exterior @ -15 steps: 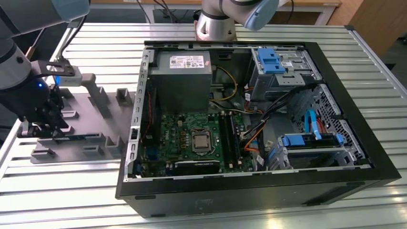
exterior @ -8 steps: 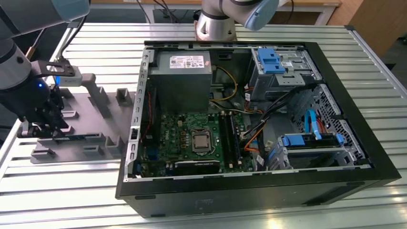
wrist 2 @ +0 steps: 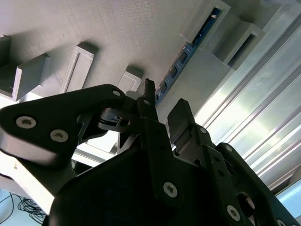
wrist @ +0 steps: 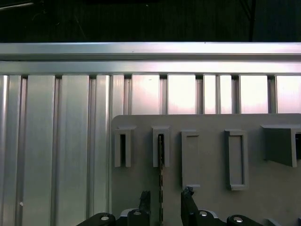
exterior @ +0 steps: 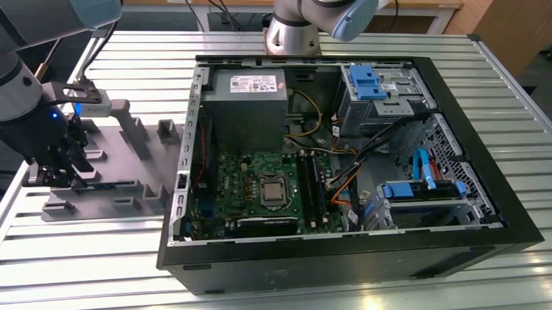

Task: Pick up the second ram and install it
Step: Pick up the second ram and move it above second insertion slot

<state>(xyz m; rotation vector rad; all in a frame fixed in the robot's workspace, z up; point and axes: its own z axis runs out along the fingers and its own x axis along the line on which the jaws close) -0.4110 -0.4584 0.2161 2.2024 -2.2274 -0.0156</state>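
**rig_watcher:** Where's the second ram (wrist: 161, 169) sitting right now? Out of the tray yet?

**benchbot_fan:** Nope, it's in the grey tray (wrist: 207, 155). In the first wrist view you see it edge-on, a thin dark strip standing upright in one of the narrow slots. In the second wrist view its blue-green face runs along the slot, with a few dark chips visible.

**rig_watcher:** And the gripper (wrist: 165, 197), has it got hold of it?

**benchbot_fan:** Not clamped. The fingers are spread and sit one on each side of the stick. The first wrist view shows a sliver of tray between each fingertip (wrist: 145, 200) and the board, so it's straddling without touching, as far as I can see.

**rig_watcher:** Where's all this relative to the PC?

**benchbot_fan:** In the exterior view the tray lies on the slatted metal table (exterior: 86, 258), just beside the open computer case (exterior: 345, 261), on the exterior view's left. The arm stands over the tray with the gripper low on it. The green motherboard (exterior: 250, 184) lies flat inside the case, well apart from the gripper.
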